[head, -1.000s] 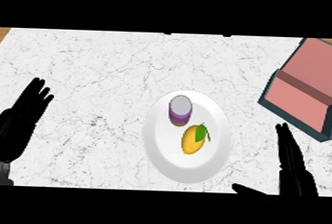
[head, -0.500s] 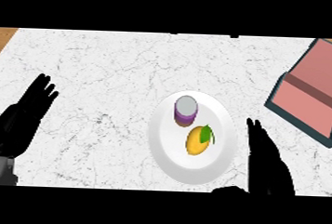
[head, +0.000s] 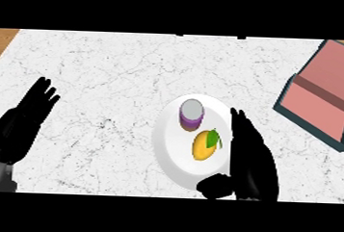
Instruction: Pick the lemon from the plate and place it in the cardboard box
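Lemon (head: 205, 145): you have one, on the single plate (head: 175, 159), beside one purple cup (head: 191, 114).
Box (head: 320, 106): one, far right.
Right hand (head: 250, 159): fingers straight, empty, just beside lemon.
Left hand (head: 21, 124): open, resting.

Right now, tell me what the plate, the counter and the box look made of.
Plate: glossy white, probably ceramic, plain smooth face. Counter: white with fine grey veining, looks like marble. Box: flat matte pinkish panels with dark teal edges, consistent with cardboard, though colour alone leaves it open.
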